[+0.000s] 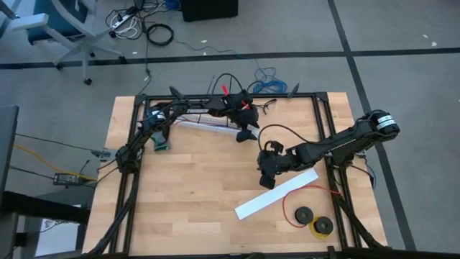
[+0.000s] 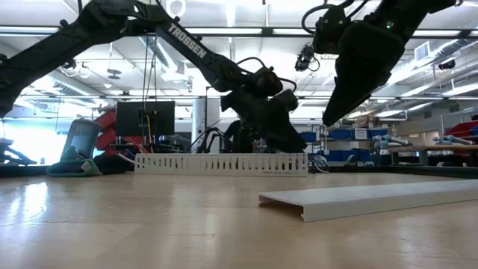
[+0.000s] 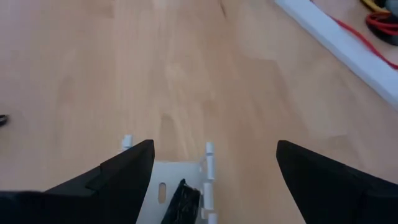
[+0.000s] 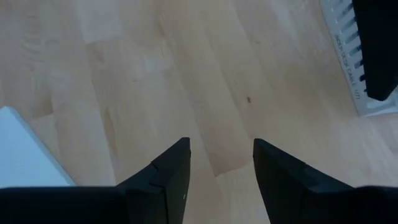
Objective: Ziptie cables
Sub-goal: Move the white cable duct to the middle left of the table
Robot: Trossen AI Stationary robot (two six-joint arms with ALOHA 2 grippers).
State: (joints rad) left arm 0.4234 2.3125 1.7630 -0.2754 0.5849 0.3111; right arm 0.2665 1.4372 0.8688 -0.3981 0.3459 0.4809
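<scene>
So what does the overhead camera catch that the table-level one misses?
Only the overhead view shows the red wire loop with black spools near the table's front right corner, and the room's floor. Only the table-level view shows the room behind and the slots of the white slotted channel. Both show the left gripper at the channel, the right gripper raised, and the flat white cover.

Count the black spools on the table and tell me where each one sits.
2. One black spool lies near the table's front right corner, on the red wire loop; the second spool sits just beside it, nearer the edge.
</scene>
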